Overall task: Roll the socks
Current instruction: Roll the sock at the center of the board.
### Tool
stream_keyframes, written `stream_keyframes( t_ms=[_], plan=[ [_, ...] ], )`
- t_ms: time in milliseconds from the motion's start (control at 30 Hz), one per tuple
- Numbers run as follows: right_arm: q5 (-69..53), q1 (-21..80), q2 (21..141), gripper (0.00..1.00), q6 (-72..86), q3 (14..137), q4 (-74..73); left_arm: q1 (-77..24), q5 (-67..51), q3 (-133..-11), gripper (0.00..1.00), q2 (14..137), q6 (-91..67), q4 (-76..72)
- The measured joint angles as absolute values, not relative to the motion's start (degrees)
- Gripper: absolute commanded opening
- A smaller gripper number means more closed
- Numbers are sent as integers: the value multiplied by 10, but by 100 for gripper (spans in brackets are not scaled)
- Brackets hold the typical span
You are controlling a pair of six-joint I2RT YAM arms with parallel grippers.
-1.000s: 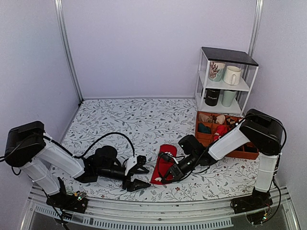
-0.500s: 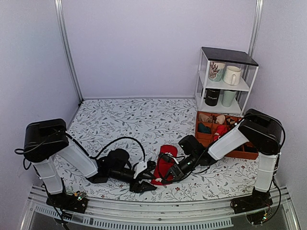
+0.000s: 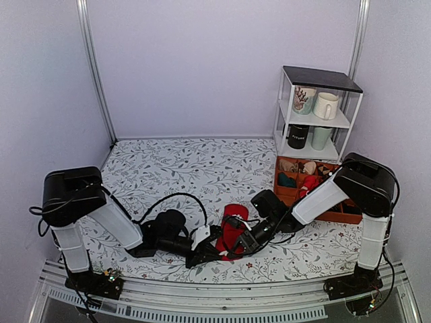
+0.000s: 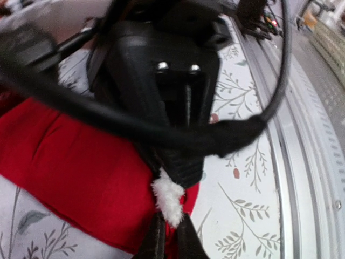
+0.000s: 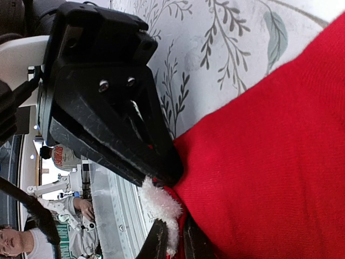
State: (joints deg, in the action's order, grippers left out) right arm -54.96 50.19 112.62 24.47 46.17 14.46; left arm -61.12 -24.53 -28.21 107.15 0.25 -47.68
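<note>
Left gripper (image 4: 171, 225) and right gripper (image 5: 172, 231) are both pinching the socks (image 3: 234, 219) at their near, white-tipped end, socks lying lengthwise away from them.

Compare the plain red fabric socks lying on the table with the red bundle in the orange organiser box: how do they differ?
The plain red fabric socks lie stretched out on the floral table; the red bundle sits compact in a compartment of the orange box. The socks' near end, with a white tuft, is pinched by the left gripper and right gripper; the bundle is untouched. The socks look longer. Both are red fabric.
</note>
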Motion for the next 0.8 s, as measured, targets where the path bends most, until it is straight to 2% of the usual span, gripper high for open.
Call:
stream_keyframes(
  t_ms=[133,400,500,600,700,800],
  plan=[
    [-557,501,1129,13,245,462,143,-611,-251,-289,0,1077,-3,-475],
    [-546,501,1107,30,233,457,141,-612,-235,-307,0,1049,-99,-393],
    [-507,502,1042,36,206,428,144,-611,-229,-318,0,1025,-149,-326],
    [-448,511,959,38,154,385,170,-608,-235,-331,0,1010,-193,-269],
    [-359,554,896,38,74,341,206,-606,-246,-353,0,1009,-223,-225],
    [-284,616,885,38,-8,320,219,-604,-257,-373,0,1015,-240,-192]
  ],
)
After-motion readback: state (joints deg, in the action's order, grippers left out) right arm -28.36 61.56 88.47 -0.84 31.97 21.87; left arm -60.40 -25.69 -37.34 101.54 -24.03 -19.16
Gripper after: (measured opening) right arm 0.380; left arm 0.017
